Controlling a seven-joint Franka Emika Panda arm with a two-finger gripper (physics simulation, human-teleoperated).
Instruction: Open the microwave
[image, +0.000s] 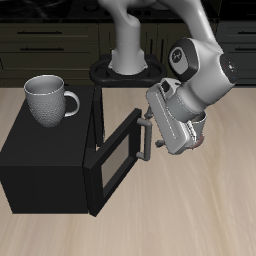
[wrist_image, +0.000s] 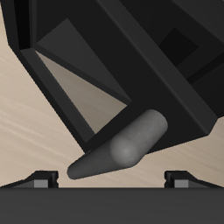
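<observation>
Tool (image: 150, 128) spread around the grey metal bar handle (wrist_image: 122, 145); matte black boxy microwave (image: 50, 155) door half-open, best swung along its hinge arc.

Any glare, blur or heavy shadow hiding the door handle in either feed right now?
Exterior view: flat even lighting, no glare; the microwave is near uniform black, its handle fully visible beside the gripper. Wrist view: sharp, the handle softly shaded and clear, fingertips at the frame's edge.
</observation>
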